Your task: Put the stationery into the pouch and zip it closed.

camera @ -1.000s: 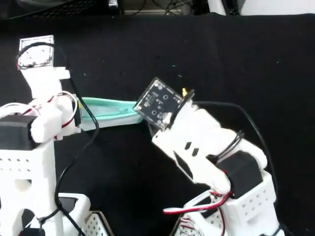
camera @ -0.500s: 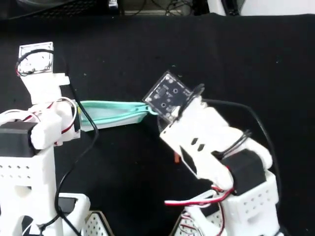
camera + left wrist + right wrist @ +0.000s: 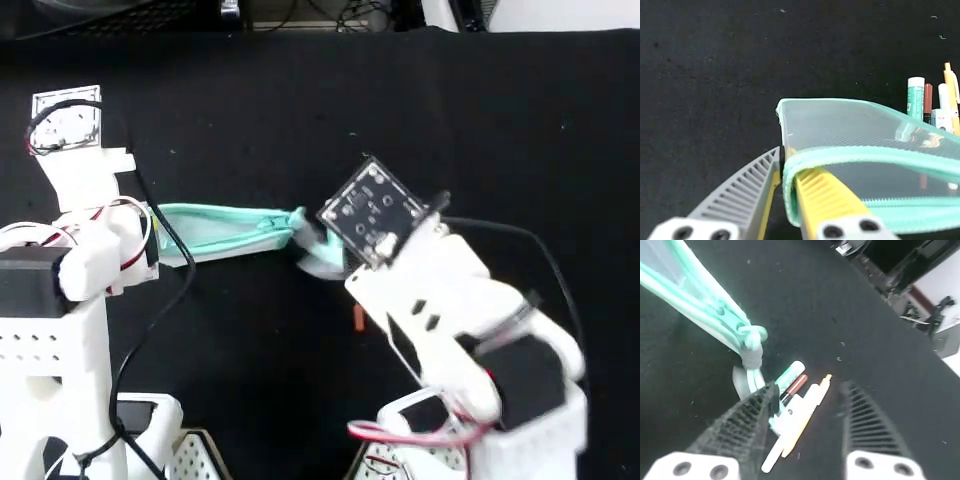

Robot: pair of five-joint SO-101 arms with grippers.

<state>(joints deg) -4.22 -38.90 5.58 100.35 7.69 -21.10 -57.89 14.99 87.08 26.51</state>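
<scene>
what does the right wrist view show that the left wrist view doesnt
Right wrist view adds: the zipper pull at one end of the pouch, and the right gripper, open near the stationery. Left wrist view adds: the left gripper, shut on the pouch's other end, with the pouch's clear face up close. Shared: the pouch and the stationery, which lies outside it on the black table.
</scene>
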